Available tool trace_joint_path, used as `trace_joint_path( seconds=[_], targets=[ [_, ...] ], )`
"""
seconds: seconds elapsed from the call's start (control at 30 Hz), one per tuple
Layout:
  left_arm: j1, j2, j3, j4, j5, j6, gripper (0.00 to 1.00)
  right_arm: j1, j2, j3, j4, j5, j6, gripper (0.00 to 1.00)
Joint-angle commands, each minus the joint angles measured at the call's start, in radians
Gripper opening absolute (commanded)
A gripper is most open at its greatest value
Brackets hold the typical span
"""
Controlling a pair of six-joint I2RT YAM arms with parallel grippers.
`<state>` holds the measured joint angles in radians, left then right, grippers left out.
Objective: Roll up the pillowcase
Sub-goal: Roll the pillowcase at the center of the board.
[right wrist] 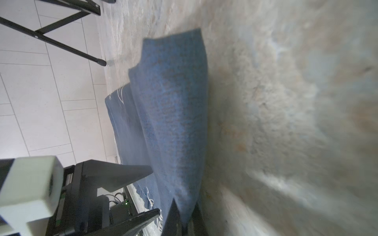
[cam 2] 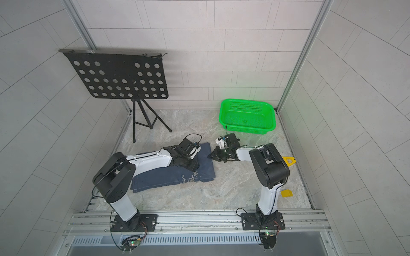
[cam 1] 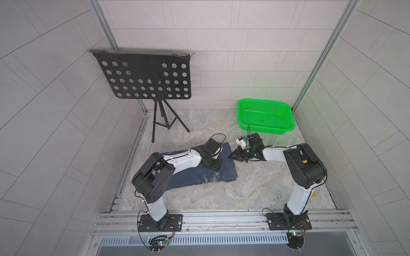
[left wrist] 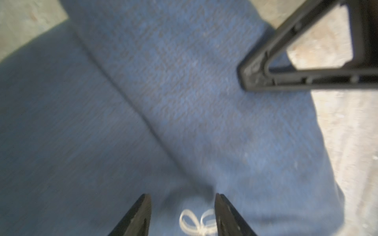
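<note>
Looking from above first, Mira: where does the pillowcase point(cam 1: 224, 174) lie?

Mira: In both top views it lies on the table point(cam 1: 244, 195), folded into a long band and partly hidden under the left arm. The left end effector point(cam 1: 211, 165) hangs over its middle. The right end effector point(cam 1: 231, 155) is at the edge nearest the right arm. The green basket point(cam 1: 266, 115) and the music stand point(cam 1: 144, 75) are well apart, at the back.

Tom: And the left wrist view?

Mira: It is blurred, but the left end effector's fingers point(left wrist: 139, 216) stand apart, with only cloth and a loop of pale script below them. They grip nothing. A crease runs across the navy weave.

Tom: The right wrist view?

Mira: There the right end effector point(right wrist: 185, 210) is clamped tight on the cloth's edge. The pinched layer rises off the table as a flap, with a lower layer beside it.

Tom: So which step is this?

Mira: I judge the roll is only at its start: the edge is taken, and nothing is wound yet. The next move calls for carrying that edge up and over toward the left arm's side, level enough that the first turn comes out straight. The left end effector should either take the same edge further along or press the band down so it does not slide.
</note>
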<state>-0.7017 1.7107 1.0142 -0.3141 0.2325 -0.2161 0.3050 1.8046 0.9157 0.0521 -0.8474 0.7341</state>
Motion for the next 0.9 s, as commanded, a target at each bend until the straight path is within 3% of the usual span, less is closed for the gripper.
trace_joint_path(
  seconds=[0.0, 0.13, 0.4, 0.53, 0.87],
  targets=[
    [0.003, -0.068, 0.042, -0.048, 0.028, -0.019, 0.59, -0.038, -0.076, 0.054, -0.354, 0.156, -0.216, 0.0],
    [0.007, -0.079, 0.059, -0.07, 0.031, -0.017, 0.6, -0.041, -0.128, 0.138, -0.62, 0.387, -0.317, 0.0],
    [0.021, -0.045, 0.064, -0.065, 0.037, -0.002, 0.61, 0.054, -0.127, 0.23, -0.752, 0.672, -0.213, 0.04],
    [0.031, -0.039, 0.045, -0.061, 0.041, 0.001, 0.61, 0.109, -0.1, 0.299, -0.78, 0.702, -0.15, 0.14],
    [0.046, -0.058, -0.011, -0.042, 0.057, -0.009, 0.61, 0.214, -0.046, 0.385, -0.748, 0.649, -0.053, 0.24]
  ],
)
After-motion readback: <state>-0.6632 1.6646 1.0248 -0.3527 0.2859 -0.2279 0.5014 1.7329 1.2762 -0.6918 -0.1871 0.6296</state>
